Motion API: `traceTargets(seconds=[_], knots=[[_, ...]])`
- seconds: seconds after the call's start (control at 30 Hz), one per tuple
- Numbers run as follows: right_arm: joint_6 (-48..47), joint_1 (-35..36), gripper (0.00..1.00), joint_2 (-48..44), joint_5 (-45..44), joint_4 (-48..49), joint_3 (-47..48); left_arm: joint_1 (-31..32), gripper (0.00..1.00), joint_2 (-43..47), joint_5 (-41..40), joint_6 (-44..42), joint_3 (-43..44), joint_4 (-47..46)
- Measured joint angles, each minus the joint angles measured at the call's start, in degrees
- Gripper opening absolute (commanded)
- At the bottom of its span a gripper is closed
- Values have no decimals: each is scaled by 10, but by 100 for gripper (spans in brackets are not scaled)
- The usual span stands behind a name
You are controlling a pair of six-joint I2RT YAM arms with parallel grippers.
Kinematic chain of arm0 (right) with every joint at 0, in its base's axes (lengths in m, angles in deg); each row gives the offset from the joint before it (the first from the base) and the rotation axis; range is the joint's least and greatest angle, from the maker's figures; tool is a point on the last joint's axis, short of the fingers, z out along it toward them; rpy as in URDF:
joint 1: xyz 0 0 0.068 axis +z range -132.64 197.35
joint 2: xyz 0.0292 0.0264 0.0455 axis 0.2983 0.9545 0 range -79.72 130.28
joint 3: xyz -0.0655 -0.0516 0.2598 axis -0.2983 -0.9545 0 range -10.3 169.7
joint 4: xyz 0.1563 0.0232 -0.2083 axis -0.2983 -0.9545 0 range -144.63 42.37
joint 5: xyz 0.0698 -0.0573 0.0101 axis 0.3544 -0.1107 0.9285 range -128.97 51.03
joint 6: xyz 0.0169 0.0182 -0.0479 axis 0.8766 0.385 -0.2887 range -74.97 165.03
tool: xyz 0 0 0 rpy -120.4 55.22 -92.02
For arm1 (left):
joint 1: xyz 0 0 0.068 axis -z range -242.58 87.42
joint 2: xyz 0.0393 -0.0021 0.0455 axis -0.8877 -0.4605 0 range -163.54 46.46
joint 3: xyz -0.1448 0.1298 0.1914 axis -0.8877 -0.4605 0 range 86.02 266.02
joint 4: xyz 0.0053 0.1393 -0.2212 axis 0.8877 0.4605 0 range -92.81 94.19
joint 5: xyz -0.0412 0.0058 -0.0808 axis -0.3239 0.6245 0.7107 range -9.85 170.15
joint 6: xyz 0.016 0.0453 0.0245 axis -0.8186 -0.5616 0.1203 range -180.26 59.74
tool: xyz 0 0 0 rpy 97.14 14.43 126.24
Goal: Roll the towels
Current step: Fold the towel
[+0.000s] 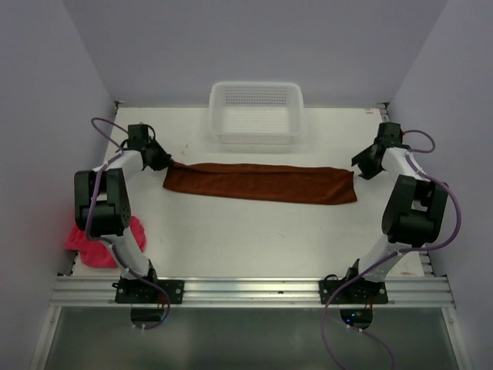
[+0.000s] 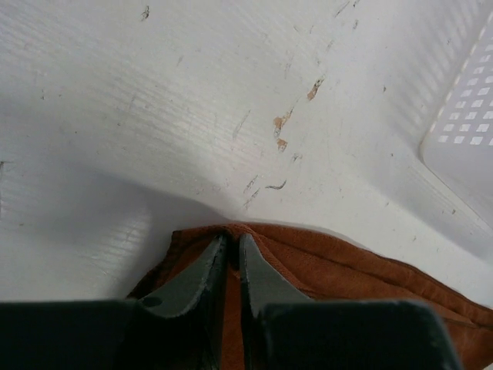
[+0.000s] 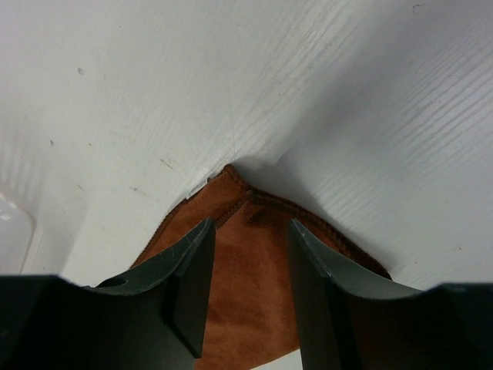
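Pink cloth first: the pink towel lies bunched well to the near left of the white mesh basket, at the edge of the surface beside the left arm's base, not yet rolled. The left gripper, near left of the basket, has its fingers drawn almost together with cloth in the slit between them; we judge it clamped on the left end of the rust-brown towel. That towel lies flat as a long folded strip just in front of the basket, running past both its sides. The right gripper, near right of the basket, stands with fingers apart, straddling the strip's right corner without gripping it.

We judge the step in hand to be securing both ends. The right gripper should take the corner's full thickness before anything is lifted. Both ends should then move together, strip taut and square, so the roll does not cone.
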Motion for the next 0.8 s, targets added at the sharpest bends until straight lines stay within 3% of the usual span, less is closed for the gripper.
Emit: traceTargets(seconds=[0.27,0.8], knots=[[0,0,45,4,0,2,0,0,4,-17,9,4,10,1],[0,0,45,16,1,4,0,-9,0,-52,54,61,43,-2]])
